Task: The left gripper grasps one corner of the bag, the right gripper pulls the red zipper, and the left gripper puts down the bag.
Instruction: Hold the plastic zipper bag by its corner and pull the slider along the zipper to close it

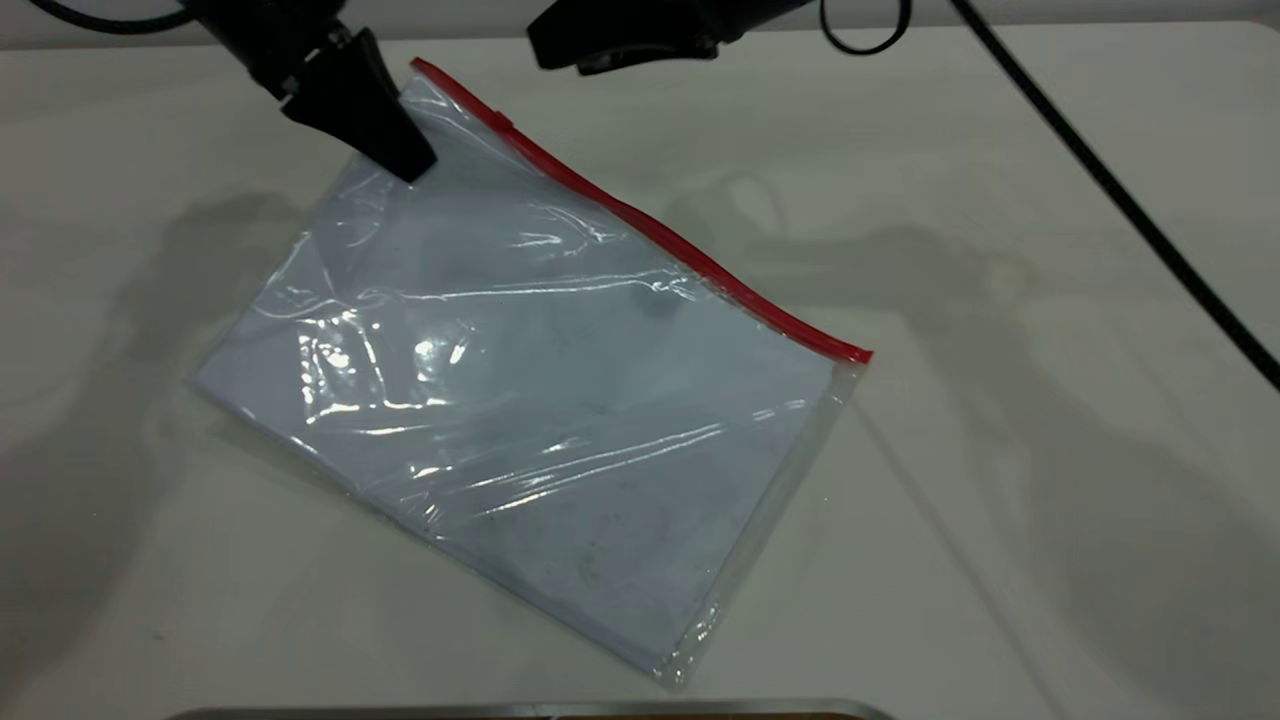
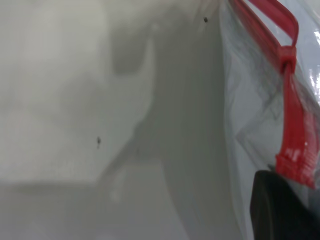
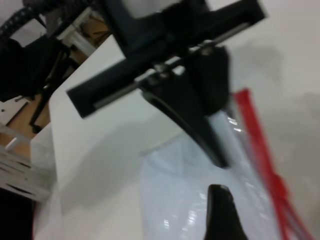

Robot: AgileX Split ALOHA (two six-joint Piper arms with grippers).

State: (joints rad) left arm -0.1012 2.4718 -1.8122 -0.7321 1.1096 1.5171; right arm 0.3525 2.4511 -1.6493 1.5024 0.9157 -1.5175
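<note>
The bag (image 1: 520,380) lies slanted on the white table, white sheets inside. The red zipper (image 1: 640,215) runs along its far long edge, and its slider tab (image 1: 506,123) sits near the far-left end. My left gripper (image 1: 410,160) is shut on that far-left corner, which stands slightly raised. The left wrist view shows its finger (image 2: 280,205) just below the zipper's end (image 2: 296,160), with the slider (image 2: 287,55) farther along and the strip split in two past it. My right gripper (image 1: 545,45) hangs above the table's back edge, off the bag. Its view shows the left gripper (image 3: 220,157) on the bag (image 3: 175,190).
A thick black cable (image 1: 1120,190) crosses the table at the right. A metal edge (image 1: 520,710) lies along the near side. Beyond the table edge the right wrist view shows furniture and racks (image 3: 20,165).
</note>
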